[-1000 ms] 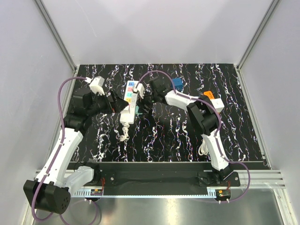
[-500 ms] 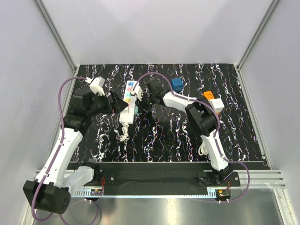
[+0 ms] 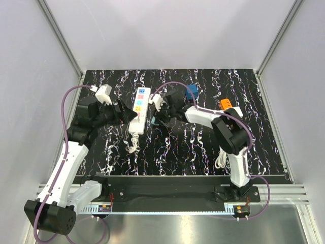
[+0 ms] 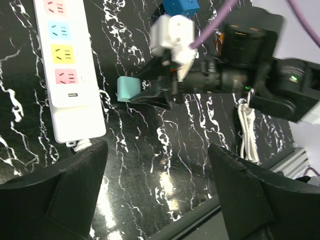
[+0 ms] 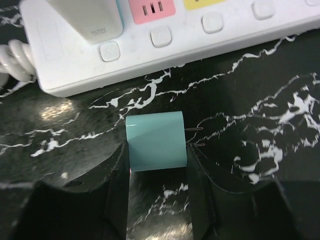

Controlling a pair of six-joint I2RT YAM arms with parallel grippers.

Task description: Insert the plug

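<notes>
Item 1. Right claw (image 5: 157,152): clenched on a pale teal block-shaped plug (image 5: 155,139). One dark finger (image 5: 116,172) presses each flat side of the block. Two thin metal prongs (image 5: 195,130) stick out of the plug's free end and run parallel to the strip, not toward its sockets.

Item 2. Plug location: low over the black white-veined marble-pattern counter (image 5: 260,125), just beside the cord end of the white plastic power strip with coloured sockets (image 5: 220,30) and apart from it. Whether the plug rests on the surface or sits slightly above it cannot be told.

Item 3. Left claw (image 4: 156,145): released, fingers spread wide with nothing between them. It hovers over the counter at the cord end of the strip and touches neither the strip nor the plug.

Item 4. Overhead view: the two claws flank the strip's near end, the left claw on its left side and the right claw on its right.

Item 5. Also on the counter: blue cube-shaped adapter (image 3: 192,91) beyond the right arm, and a coiled white cable (image 3: 220,161) near the right edge.
</notes>
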